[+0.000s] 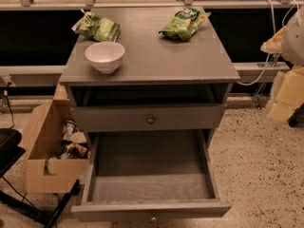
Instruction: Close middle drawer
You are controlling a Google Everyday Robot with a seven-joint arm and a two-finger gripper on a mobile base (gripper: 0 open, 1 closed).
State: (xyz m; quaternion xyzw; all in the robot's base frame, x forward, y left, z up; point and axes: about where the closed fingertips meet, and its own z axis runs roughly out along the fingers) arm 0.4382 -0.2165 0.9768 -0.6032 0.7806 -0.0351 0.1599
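The middle drawer (151, 209) stands pulled out at six o'clock, its front running nine-to-three. My gripper (284, 96) hangs at three o'clock; open or closed, I cannot tell. The drawer front lies toward eight o'clock from it.

At the far right edge, the pincer (282, 99) appeared as pale yellow, blocky parts. Above it was a rounded grey-white arm housing (295, 30), with a tan-orange patch on its left side.
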